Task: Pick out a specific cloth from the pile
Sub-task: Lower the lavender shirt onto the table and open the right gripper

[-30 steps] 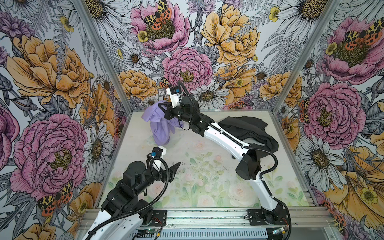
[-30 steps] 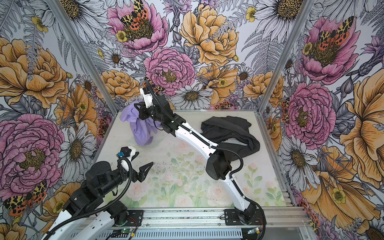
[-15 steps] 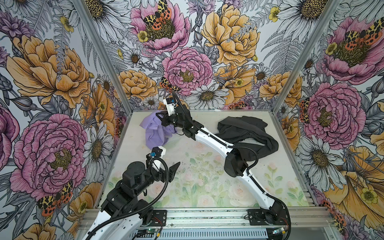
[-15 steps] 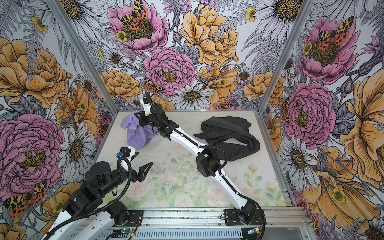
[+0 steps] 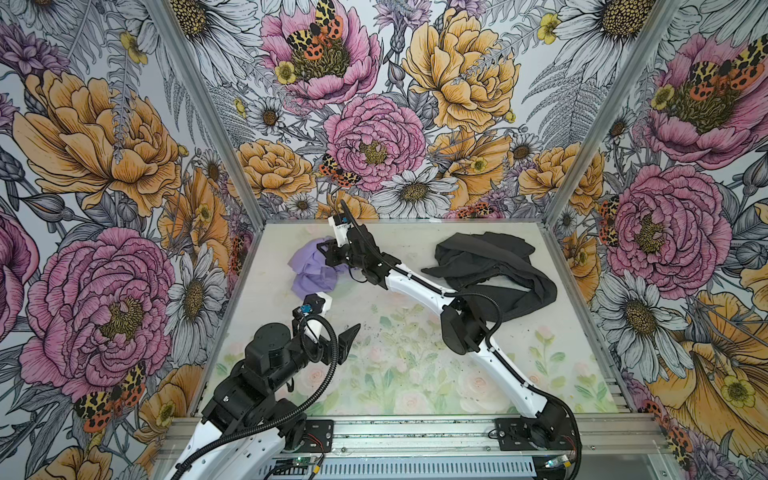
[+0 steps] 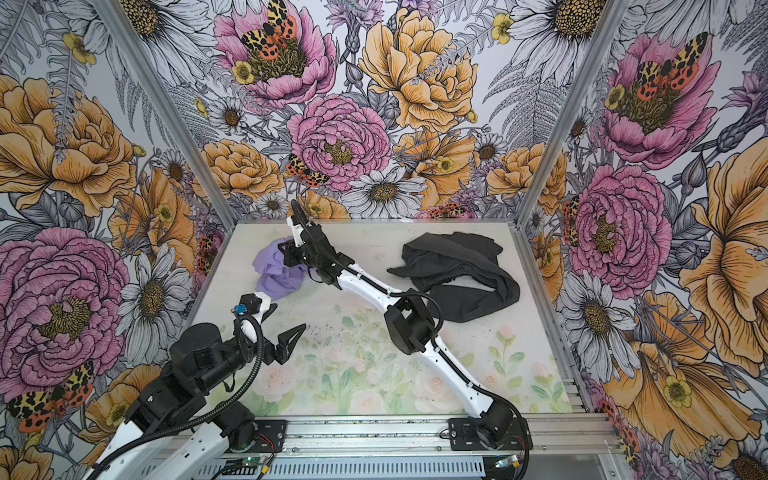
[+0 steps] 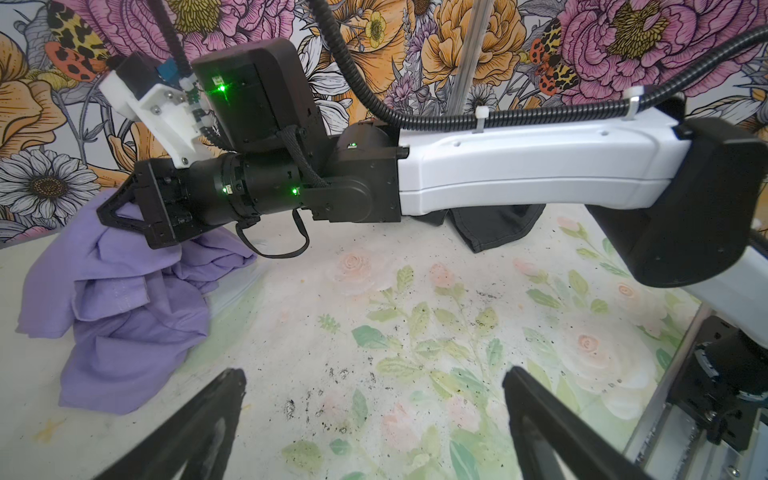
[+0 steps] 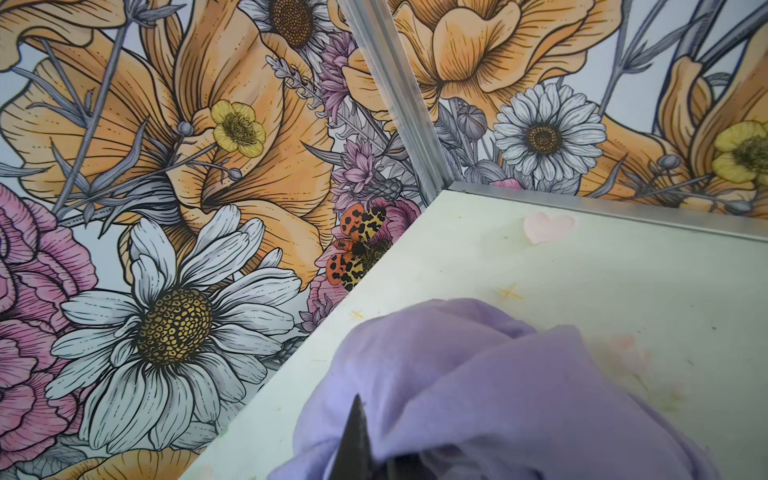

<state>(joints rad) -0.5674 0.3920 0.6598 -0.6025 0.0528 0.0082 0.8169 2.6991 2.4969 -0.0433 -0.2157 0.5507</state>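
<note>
Cloth (image 5: 309,270) was where, then?
Far left corner of the table (image 5: 415,374), well apart from the dark pile (image 5: 490,274) on the far right. The right gripper (image 5: 327,252) was clamped shut on a bunched fold, the rest sagging onto the table.
Easy to handle?
Looked thin, light, floppy; I'd pinch a gathered fold, not a loose edge. The left gripper (image 7: 372,372) hovered near, jaws wide, empty. Fabric hid the right one's tips, so how deep the bite went I couldn't tell.

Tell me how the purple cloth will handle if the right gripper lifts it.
Likely floppy: the purple cloth hangs in crumpled folds from the right gripper. Probably light, being thin. Its lower folds on the table may drag along.
</note>
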